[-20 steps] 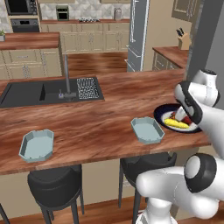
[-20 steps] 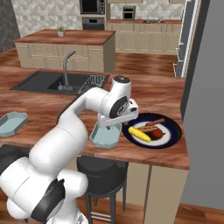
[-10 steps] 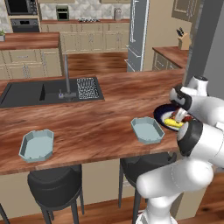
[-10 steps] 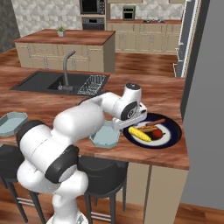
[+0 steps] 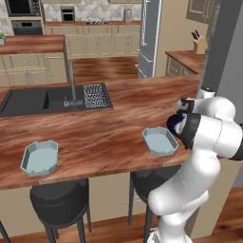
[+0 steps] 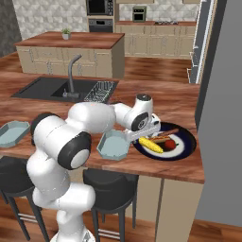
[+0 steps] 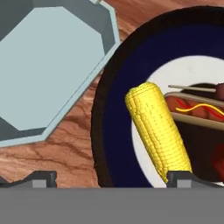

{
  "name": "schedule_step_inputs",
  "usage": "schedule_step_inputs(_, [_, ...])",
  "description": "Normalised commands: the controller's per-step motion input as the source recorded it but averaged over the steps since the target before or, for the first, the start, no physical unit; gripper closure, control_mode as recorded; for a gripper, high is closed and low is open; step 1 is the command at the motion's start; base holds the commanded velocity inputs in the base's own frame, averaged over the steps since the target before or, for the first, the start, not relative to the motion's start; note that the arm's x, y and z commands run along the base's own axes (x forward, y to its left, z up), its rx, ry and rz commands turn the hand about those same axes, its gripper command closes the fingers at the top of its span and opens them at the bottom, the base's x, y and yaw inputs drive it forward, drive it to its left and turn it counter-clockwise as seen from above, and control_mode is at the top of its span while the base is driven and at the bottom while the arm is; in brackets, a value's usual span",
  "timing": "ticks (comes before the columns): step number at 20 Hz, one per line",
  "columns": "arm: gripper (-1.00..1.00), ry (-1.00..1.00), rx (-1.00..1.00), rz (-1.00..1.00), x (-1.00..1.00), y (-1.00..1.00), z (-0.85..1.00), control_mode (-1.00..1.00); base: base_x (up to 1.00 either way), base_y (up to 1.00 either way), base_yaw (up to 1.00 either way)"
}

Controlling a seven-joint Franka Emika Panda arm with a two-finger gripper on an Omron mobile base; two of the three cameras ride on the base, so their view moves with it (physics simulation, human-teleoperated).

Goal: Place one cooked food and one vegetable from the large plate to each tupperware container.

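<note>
Wood-grain kitchen surface point(image 6: 52, 120) carries a wide round dark navy plate with a paler centre point(image 6: 185, 149) near its right end. On that plate, in the right base view, a short yellow corn cob point(image 6: 150, 144) lies at about 8 o'clock, a reddish-brown sausage in a tan bun point(image 6: 160, 140) sits beside it toward the centre, a thin sausage on a stick point(image 6: 169, 132) lies at 12 o'clock, and a small round red vegetable point(image 6: 170, 144) rests just at 3 o'clock of the bun. A shallow pale blue-grey octagonal tray point(image 6: 114, 144) sits just at 9 o'clock of the plate, and a second matching tray point(image 6: 13, 133) lies well apart at the far left. The white arm's fingers point(image 7: 111, 179) stand spread wide, holding nothing, low over the plate's left edge, one tip beside the corn cob's end.
</note>
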Motion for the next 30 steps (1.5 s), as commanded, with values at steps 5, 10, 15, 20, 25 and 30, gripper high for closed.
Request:
schedule_step_inputs(5, [-1.00, 0.00, 0.00, 0.00, 0.22, -0.42, -0.26, -1.00, 0.00, 0.00, 0.00])
schedule_step_inputs(10, [-1.00, 0.00, 0.00, 0.00, 0.32, -0.33, -0.21, -1.00, 0.00, 0.00, 0.00])
schedule_step_inputs(15, [-1.00, 0.00, 0.00, 0.01, 0.04, 0.00, -0.34, -1.00, 0.00, 0.00, 0.00])
schedule_step_inputs(20, [-1.00, 0.00, 0.00, 0.07, 0.17, 0.00, -0.26, -1.00, 0.00, 0.00, 0.00])
schedule_step_inputs(25, [-1.00, 0.00, 0.00, 0.11, 0.15, -0.01, -0.20, -1.00, 0.00, 0.00, 0.00])
schedule_step_inputs(30, [1.00, 0.00, 0.01, 0.06, 0.00, 0.01, -0.29, -1.00, 0.00, 0.00, 0.00])
